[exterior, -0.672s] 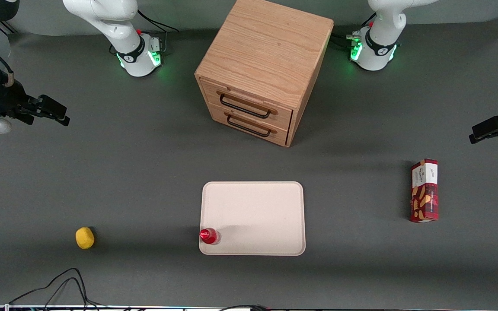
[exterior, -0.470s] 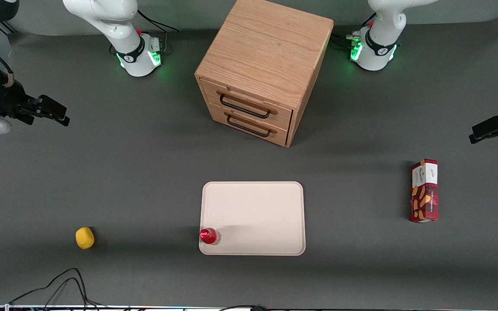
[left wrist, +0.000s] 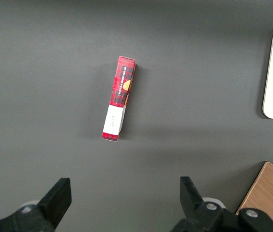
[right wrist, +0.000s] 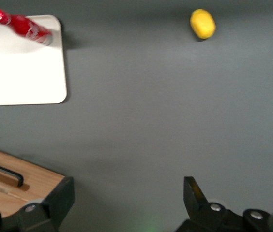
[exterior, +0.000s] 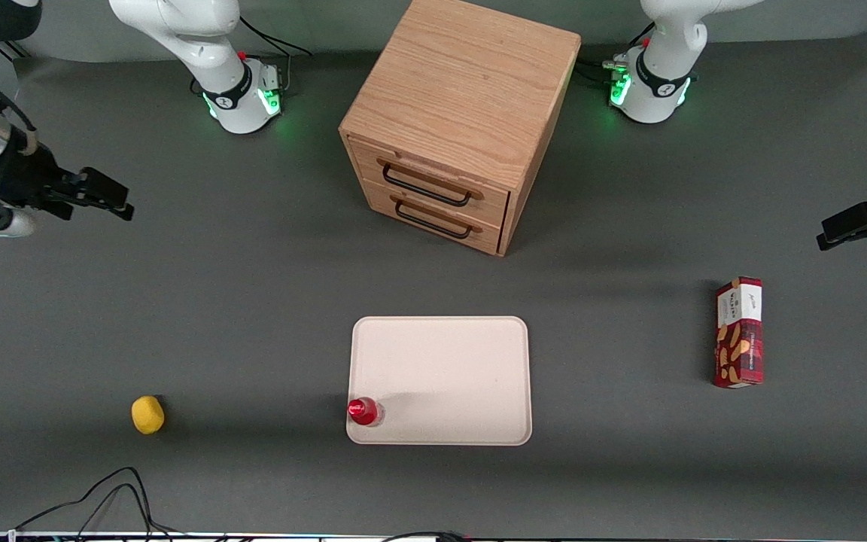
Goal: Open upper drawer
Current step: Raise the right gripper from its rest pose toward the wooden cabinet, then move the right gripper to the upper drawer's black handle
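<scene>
The wooden cabinet stands mid-table, its two drawer fronts facing the front camera at an angle. The upper drawer is shut, its long black wire handle flush against the light oak front. The bottom drawer below it is shut too. My gripper hangs above bare table, far off toward the working arm's end, well apart from the cabinet. In the right wrist view the gripper is open and empty, with a cabinet corner and a piece of black handle beside one finger.
A white tray lies nearer the front camera than the cabinet, with a red bottle on its corner. A yellow fruit lies toward the working arm's end. A red snack box lies toward the parked arm's end. Cables trail along the front edge.
My gripper has shifted a little toward the cabinet. It stays open. The drawers have not moved.
</scene>
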You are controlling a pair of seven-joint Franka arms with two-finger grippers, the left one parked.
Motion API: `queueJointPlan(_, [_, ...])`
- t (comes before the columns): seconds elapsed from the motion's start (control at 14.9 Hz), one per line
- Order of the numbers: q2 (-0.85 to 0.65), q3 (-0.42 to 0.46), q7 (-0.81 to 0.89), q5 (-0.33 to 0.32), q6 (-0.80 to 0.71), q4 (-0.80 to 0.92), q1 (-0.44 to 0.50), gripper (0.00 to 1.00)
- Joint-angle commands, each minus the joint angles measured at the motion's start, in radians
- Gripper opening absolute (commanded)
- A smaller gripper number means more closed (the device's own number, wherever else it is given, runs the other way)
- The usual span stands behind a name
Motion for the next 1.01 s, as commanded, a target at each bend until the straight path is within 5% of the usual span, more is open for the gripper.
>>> queueJointPlan(0.0, [0.034, 0.02, 0.012, 0.013, -0.007, 0.044, 0.097, 1.0])
queueJointPlan(0.67, [0.246, 0.335, -0.046, 0.012, 0.056, 0.188, 0.213, 1.0])
queueJointPlan(0.94, [0.309, 0.36, -0.271, 0.009, 0.105, 0.197, 0.261, 1.0])
